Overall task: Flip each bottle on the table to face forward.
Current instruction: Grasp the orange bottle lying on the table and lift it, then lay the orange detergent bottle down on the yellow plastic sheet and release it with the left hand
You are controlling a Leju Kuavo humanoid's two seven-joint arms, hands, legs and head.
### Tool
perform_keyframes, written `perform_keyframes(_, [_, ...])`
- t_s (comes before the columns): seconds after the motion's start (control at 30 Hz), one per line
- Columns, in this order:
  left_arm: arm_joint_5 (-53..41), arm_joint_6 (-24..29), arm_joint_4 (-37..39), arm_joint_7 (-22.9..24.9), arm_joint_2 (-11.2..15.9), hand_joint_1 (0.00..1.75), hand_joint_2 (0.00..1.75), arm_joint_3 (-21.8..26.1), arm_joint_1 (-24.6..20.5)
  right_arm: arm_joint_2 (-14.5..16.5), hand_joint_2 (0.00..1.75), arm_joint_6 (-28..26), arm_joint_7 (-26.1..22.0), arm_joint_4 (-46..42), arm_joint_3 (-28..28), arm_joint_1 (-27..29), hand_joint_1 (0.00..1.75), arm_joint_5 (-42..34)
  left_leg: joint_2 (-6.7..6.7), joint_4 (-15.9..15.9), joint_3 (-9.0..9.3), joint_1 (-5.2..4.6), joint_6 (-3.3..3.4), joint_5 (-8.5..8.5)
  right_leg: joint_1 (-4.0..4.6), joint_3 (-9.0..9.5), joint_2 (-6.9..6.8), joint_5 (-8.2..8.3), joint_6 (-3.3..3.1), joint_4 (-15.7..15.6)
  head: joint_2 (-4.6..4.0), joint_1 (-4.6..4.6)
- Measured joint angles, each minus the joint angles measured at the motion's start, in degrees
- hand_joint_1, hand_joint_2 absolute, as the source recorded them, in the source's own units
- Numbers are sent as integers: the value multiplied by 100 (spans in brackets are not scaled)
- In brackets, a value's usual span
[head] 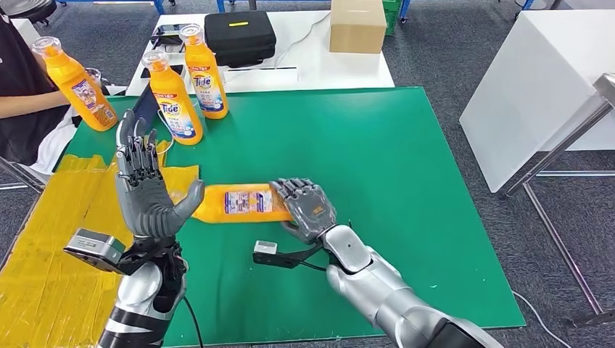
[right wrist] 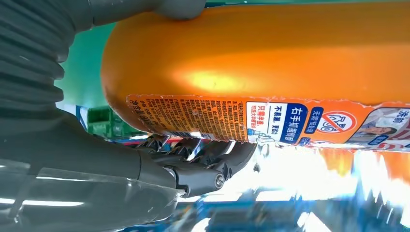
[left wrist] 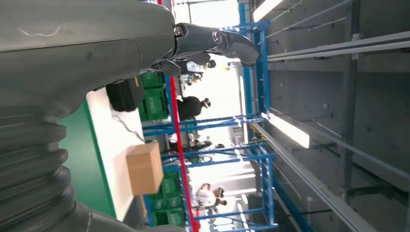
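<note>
Here, at far left, a person (head: 22, 80) in dark clothing sits at the table edge, beside a strip of yellow sheeting (head: 43, 246) that covers the left part of the work surface. Three orange bottles stand upright near the back left corner: the first bottle (head: 72, 83) nearest the person, the second bottle (head: 172, 98) and the third bottle (head: 203, 72) with their Tide labels showing. Below them the left hand (head: 149, 188) is raised, palm up, fingers spread and holding nothing, just beside the cap end of the held bottle (head: 236, 203), which is on its side in the air above the green mat (head: 406, 203) with its printed label upward. The right hand (head: 308, 209) grips that bottle at its base, fingers curled over it; the right wrist view shows thumb and fingers pressed on opposite sides of the orange body. Behind the mat, a white table (head: 304, 69) bears a black case (head: 239, 36) and a cardboard box (head: 357, 25). At right stands a white cabinet (head: 537, 94) on grey carpet (head: 450, 65).
</note>
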Motion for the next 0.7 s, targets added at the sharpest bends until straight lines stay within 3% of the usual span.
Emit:
perform_keyframes(0.17, [-179, 100, -100, 96, 2, 0, 175, 81, 261, -114, 175, -79, -305, -1933, -1041, 756, 175, -449, -6, 0, -13, 0, 0, 0, -1, -11, -4, -1, 0, -1, 0, -2])
perform_keyframes(0.3, [-240, 113, -126, 163, 5, 0, 175, 136, 386, -157, 175, -67, -457, -2859, -1607, 1181, 175, -697, -5, -1, -14, -2, 1, -1, -2, -13, -3, -1, 0, -1, 0, 0])
perform_keyframes(0.7, [-277, 122, -188, 217, 7, 0, 175, 176, 460, -157, 175, -49, -597, -3341, -2019, 1567, 175, -844, -4, -1, -13, 0, 1, 0, -1, -13, -3, 0, 0, -1, 0, -1])
